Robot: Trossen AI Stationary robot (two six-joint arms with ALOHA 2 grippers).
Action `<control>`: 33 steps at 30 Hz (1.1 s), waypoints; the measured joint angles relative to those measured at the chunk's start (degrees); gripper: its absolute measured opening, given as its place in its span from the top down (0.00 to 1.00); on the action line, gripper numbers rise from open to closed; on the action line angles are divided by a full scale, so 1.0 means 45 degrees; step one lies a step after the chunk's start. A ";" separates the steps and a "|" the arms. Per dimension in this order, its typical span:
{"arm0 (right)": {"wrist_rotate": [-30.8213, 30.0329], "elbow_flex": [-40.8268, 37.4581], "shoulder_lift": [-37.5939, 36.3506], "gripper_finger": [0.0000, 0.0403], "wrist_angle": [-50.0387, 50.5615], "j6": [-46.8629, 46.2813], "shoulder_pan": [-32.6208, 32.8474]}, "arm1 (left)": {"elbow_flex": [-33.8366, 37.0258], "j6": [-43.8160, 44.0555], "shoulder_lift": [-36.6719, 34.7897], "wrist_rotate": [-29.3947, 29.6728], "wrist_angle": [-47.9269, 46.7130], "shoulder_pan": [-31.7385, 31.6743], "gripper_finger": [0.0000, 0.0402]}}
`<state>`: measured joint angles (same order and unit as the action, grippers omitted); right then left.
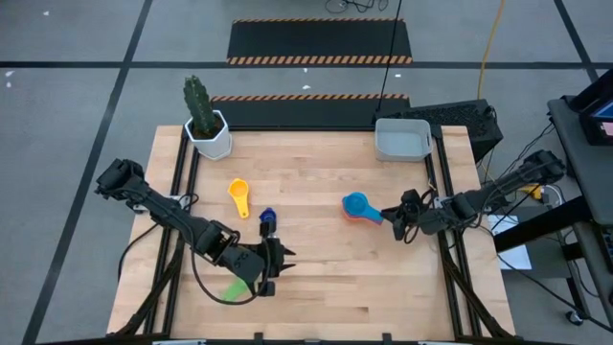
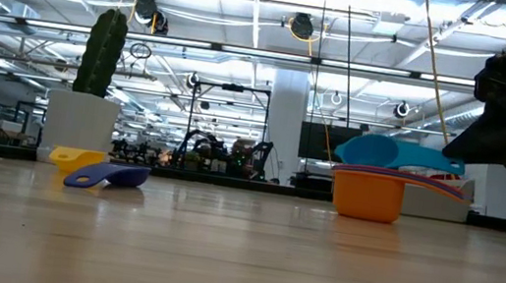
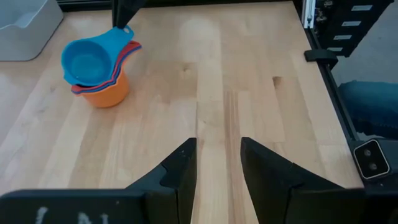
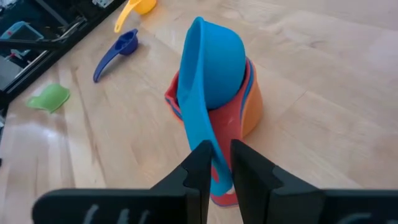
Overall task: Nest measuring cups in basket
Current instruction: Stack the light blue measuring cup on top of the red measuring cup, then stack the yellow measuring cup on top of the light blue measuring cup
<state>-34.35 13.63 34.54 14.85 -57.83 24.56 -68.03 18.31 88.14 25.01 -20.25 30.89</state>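
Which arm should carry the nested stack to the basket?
Right. The right gripper is shut on the nested stack's handle, near the basket; the left gripper is partly open, farther off.

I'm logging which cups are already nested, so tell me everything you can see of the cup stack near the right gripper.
The stack looks like glossy plastic: a light blue cup on top, red below it, an orange cup at the bottom. It stands upright on the table, outside the basket. The handles fan toward the right gripper, whose fingers close on the light blue handle. The yellow, dark blue and green cups lie apart.
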 joint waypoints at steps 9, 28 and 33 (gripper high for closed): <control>0.0307 0.0005 -0.0413 0.88 0.0044 0.0012 -0.0547 | -0.0005 0.0023 0.0000 0.0000 0.0237 0.0000 0.68; -0.0014 0.0005 -0.0876 0.88 -0.1329 0.2687 -0.2382 | -0.0005 0.0146 -0.0005 -0.0003 0.0243 0.0000 0.68; -0.0016 0.0005 -0.1101 0.90 -0.1542 0.3803 -0.2535 | -0.0005 0.0050 -0.0005 -0.0003 0.0243 0.0000 0.68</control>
<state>-34.42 13.65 29.59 7.91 -40.71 13.15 -68.05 18.53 88.12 24.99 -19.16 30.89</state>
